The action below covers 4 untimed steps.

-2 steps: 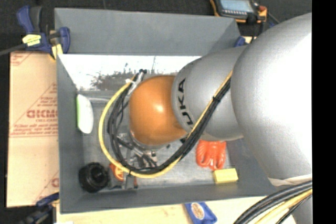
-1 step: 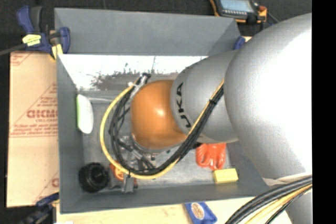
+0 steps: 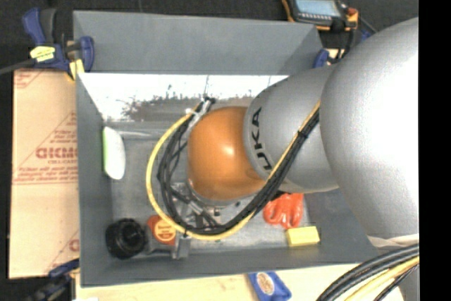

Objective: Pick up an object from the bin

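Gripper [image 3: 182,243] beside small round orange cap [image 3: 163,230]

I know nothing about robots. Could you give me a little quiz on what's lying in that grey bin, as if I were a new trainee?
1. What colour is the block lying at the view's lower right in the bin? A) blue B) yellow C) green
2. True or false: the black round thing lies next to the small orange disc.
3. Fill in: the long white thing lies along the bin's ____ wall, as the camera sees it.

Key: 1 B; 2 true; 3 left.
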Each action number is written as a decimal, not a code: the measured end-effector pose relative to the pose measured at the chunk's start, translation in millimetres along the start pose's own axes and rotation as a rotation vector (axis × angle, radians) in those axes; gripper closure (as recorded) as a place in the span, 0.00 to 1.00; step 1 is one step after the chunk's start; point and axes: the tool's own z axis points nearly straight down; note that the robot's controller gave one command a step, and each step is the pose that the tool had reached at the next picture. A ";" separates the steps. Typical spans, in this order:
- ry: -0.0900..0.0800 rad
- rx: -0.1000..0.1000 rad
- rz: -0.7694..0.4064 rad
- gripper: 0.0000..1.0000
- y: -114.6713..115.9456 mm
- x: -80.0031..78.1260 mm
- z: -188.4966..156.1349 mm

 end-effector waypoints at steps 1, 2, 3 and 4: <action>0.005 -0.001 0.032 0.00 1.5 -3.0 38.8; -0.005 -0.003 -0.122 1.00 3.9 -8.4 53.7; -0.006 -0.004 -0.144 1.00 4.0 -8.4 53.2; -0.006 -0.004 -0.159 1.00 3.9 -7.3 49.7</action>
